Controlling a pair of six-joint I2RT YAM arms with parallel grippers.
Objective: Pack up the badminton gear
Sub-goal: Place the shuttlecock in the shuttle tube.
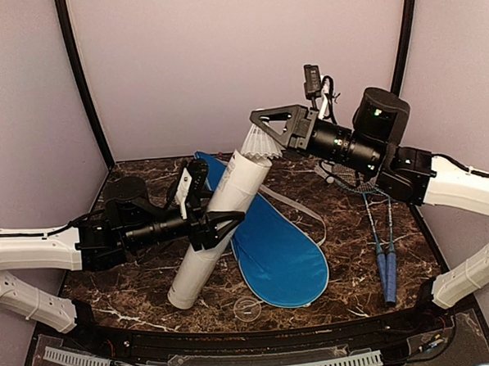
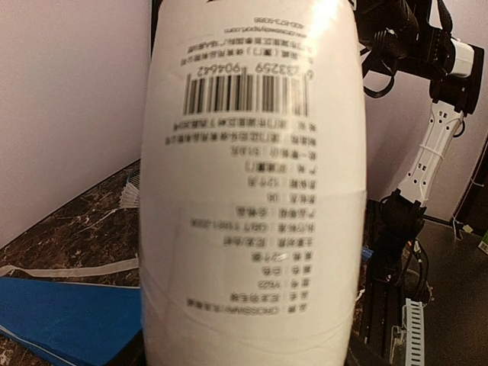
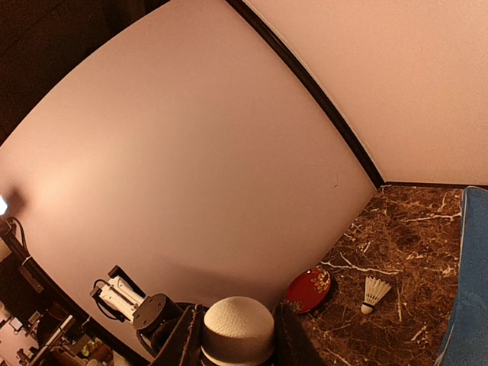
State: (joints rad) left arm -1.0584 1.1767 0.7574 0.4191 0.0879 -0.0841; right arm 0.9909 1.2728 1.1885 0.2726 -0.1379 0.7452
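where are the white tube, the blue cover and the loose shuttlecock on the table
white tube (image 1: 238, 183): top view, upper body
blue cover (image 1: 281, 255): top view, middle of wide end
loose shuttlecock (image 3: 374, 290): right wrist view, feather skirt

left tool (image 1: 210, 211), right tool (image 1: 259, 130): both full

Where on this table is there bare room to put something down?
Bare table lies between the blue cover and the rackets, and near left by the foot of the tube. The middle is crowded: left gripper on the tube, right gripper holding a shuttlecock at its mouth.
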